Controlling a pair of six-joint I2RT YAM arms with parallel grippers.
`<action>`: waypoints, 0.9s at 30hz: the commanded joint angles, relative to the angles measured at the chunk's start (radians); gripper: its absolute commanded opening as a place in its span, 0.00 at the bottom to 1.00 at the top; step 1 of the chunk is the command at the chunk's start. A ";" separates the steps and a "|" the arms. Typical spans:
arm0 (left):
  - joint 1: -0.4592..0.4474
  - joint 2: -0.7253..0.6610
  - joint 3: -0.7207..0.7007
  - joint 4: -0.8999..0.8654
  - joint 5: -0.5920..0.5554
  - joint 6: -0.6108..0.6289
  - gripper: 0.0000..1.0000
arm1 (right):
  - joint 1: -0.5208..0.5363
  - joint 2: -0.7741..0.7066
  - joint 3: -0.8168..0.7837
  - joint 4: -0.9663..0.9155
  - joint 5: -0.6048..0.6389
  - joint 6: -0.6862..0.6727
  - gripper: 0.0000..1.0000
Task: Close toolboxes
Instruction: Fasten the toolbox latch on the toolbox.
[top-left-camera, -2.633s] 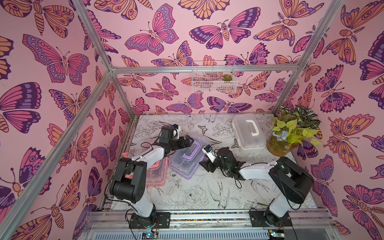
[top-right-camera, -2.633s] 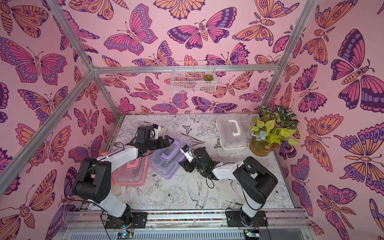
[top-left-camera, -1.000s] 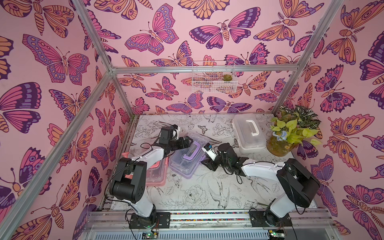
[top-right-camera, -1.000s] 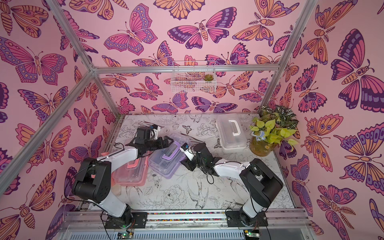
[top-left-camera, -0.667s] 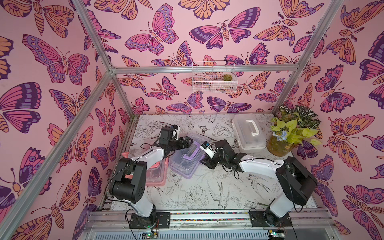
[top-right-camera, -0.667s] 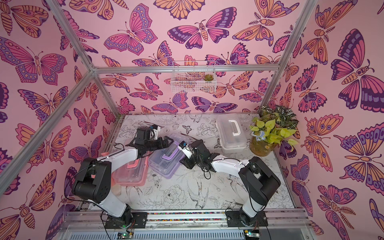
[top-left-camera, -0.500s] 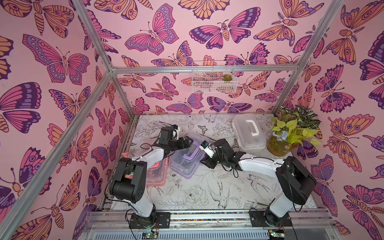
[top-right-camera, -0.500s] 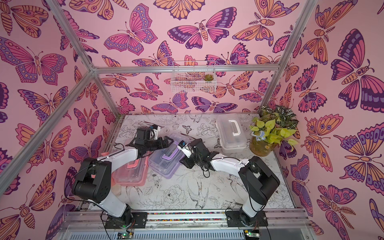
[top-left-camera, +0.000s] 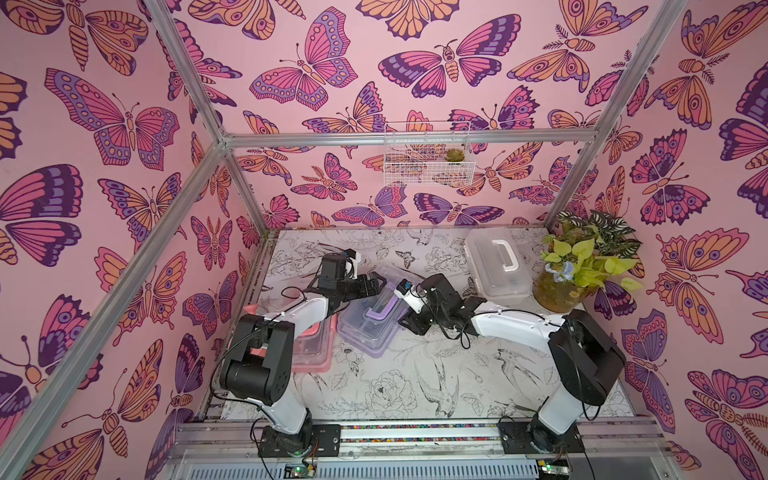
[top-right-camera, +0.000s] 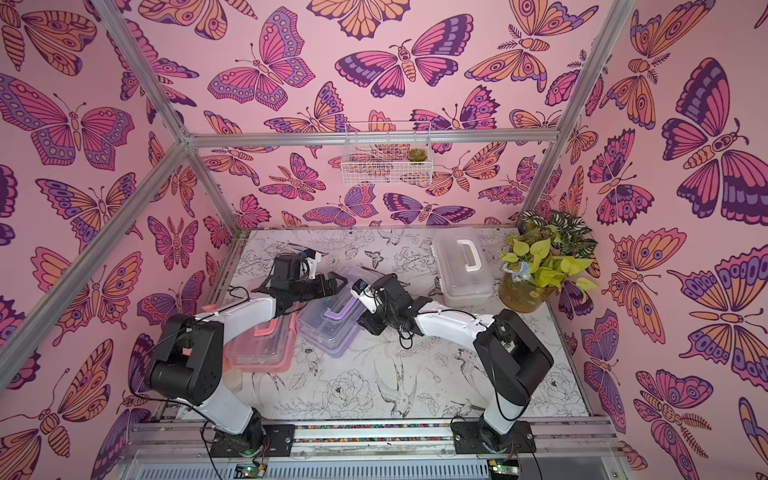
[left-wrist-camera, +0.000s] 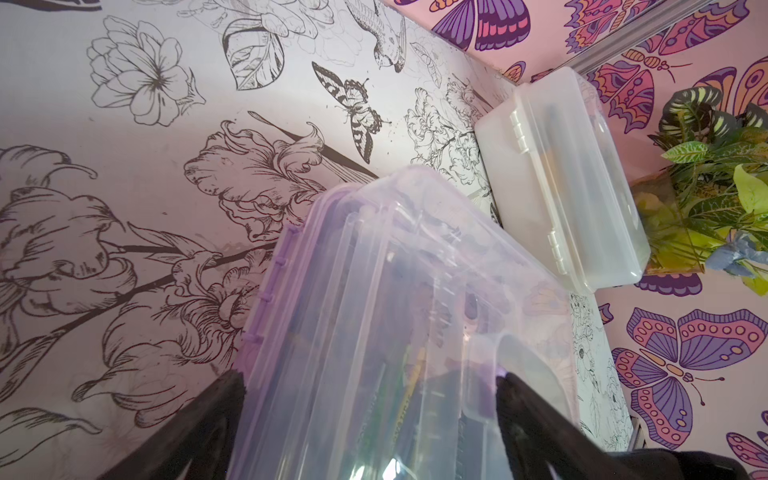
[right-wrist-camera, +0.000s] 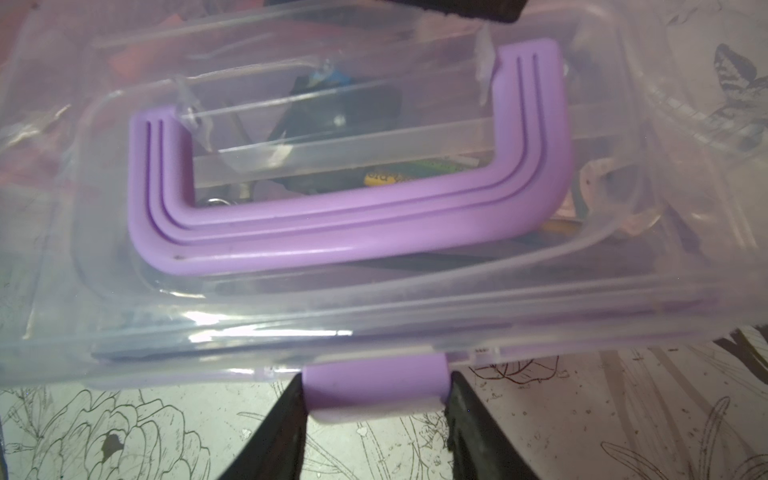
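The purple toolbox lies at mid-table with its clear lid down and its purple handle flat. My left gripper is open wide at the box's far end, and its fingers straddle the lid. My right gripper is at the box's right side, shut on the purple latch, which fills the gap between its jaws. The pink toolbox sits left of the purple one, partly under my left arm. At the back right stands the white toolbox, lid down.
A potted plant stands in the back right corner beside the white toolbox. A white wire basket hangs on the back wall. Butterfly-papered walls close in the table on three sides.
My right wrist has turned a little at the purple toolbox's side, with the gripper now shut on its latch. The left arm has stayed where it was.
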 joint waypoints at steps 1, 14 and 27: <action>-0.023 0.067 -0.044 -0.100 0.031 0.002 0.95 | 0.008 -0.024 0.043 0.033 0.013 0.032 0.43; -0.023 0.062 -0.043 -0.102 0.026 0.006 0.95 | 0.008 -0.057 0.021 0.040 0.010 -0.008 0.43; -0.023 0.056 -0.043 -0.103 0.017 0.009 0.95 | 0.009 -0.062 0.032 0.034 0.005 -0.021 0.43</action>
